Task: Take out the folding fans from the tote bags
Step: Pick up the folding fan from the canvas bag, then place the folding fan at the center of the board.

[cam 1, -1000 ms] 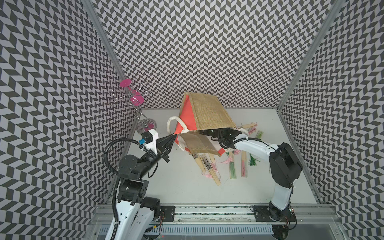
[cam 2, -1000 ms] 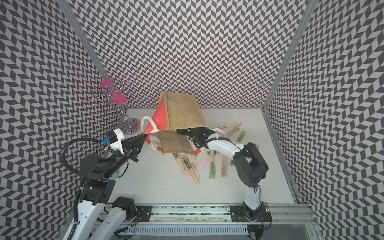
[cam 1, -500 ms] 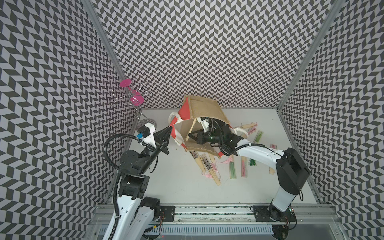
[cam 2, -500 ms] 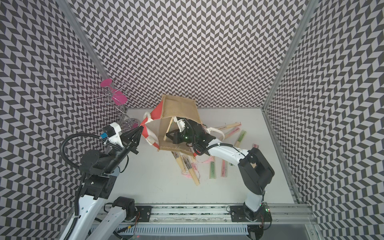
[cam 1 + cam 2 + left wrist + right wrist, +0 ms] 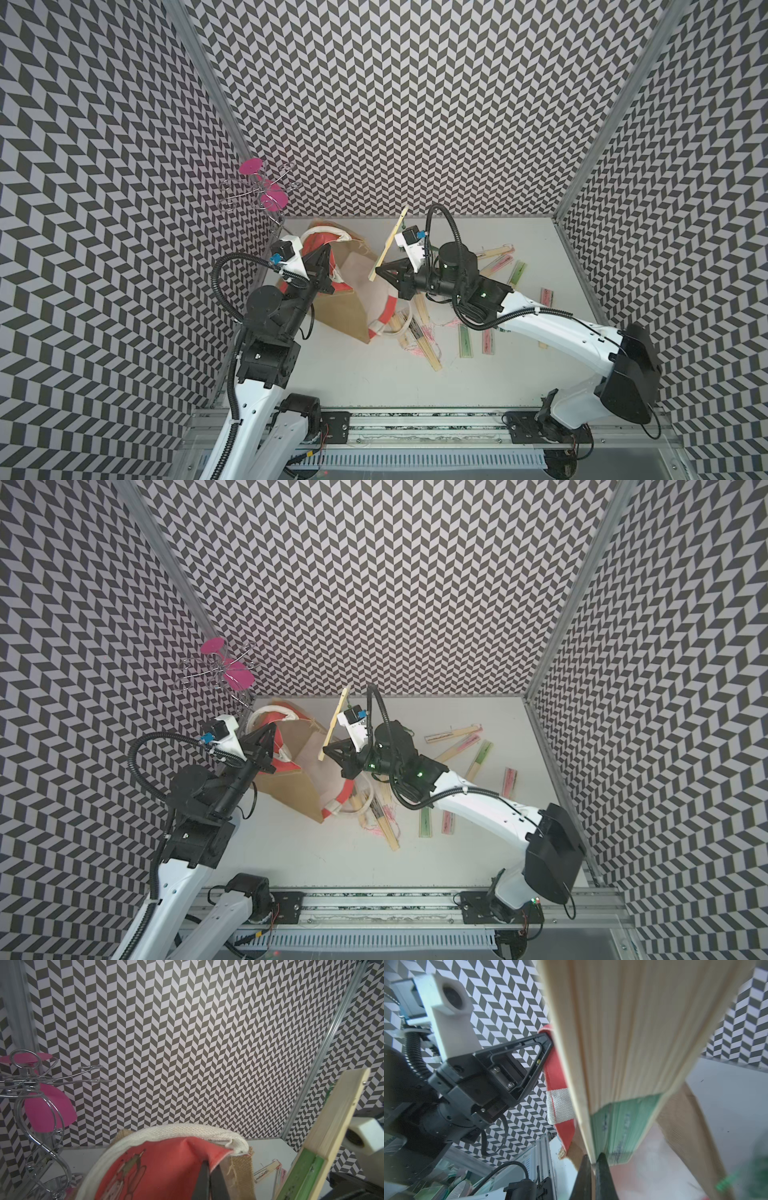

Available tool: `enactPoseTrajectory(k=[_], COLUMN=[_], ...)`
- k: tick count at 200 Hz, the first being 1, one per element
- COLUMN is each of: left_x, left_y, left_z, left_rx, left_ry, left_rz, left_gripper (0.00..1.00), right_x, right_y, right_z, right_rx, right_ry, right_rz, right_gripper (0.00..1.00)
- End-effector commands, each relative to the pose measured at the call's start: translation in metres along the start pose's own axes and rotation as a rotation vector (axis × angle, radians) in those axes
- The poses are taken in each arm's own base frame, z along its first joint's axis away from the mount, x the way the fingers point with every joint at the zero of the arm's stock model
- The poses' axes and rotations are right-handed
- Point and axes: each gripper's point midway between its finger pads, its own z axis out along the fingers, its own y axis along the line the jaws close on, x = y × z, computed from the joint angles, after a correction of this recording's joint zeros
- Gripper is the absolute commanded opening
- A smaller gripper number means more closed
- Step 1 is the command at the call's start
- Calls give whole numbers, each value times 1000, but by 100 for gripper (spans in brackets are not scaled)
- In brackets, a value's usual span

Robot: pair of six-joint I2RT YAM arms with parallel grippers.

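1. Top views, both: place the tote bag point(image 5: 340, 307) slumped on the left arm's side of the table point(image 5: 374, 386), just beside the chrome wire stand point(image 5: 266, 195), tan jute outward and pale lining showing at the open mouth.
2. Same views: put the left gripper point(image 5: 329, 247) at the bag's red-orange edge, and the right gripper point(image 5: 377, 273) above the mouth, clamped on the low end of one folding fan point(image 5: 390, 243) that slants up and away from the robot.
3. Only from above: the full spread of the other folding fans point(image 5: 465, 338), loose on the table, some piled just beside the bag's striped rim, the rest scattered on the right arm's side.
4. Left wrist view: adds detail too small from above, namely jaws closed tight on a fold of red-orange cloth just under the white band point(image 5: 182, 1131); also catches the held fan's bamboo guard, its rivet and a strip of green paper.
5. Right wrist view: confirms jaws shut on the fan's edge beside its green paper; shows the left gripper side-on, tips against the red-and-white trim, an angle unavailable elsewhere.
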Motion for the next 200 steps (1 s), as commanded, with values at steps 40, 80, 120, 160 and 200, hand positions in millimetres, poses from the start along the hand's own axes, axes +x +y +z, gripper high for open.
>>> enactPoseTrajectory(k=[40, 80, 120, 160, 200], left_x=[-23, -15, -44, -81, -120], left_y=[14, 32, 18, -3, -4], left_z=[6, 13, 4, -7, -16], left_rx=[-105, -202, -154, -77, -112], left_ry=[-26, 22, -47, -107, -183], left_rz=[-10, 9, -2, -47, -51], left_gripper=[0, 0, 0, 0, 0], right_x=[-33, -37, -14, 20, 55], right_y=[-2, -22, -71, -130, -151], right_z=[-20, -40, -64, -76, -45], right_rx=[116, 279, 460, 589, 556], right_ry=[-41, 1, 101, 229, 379], right_rz=[-21, 22, 120, 201, 239], right_gripper=[0, 0, 0, 0, 0])
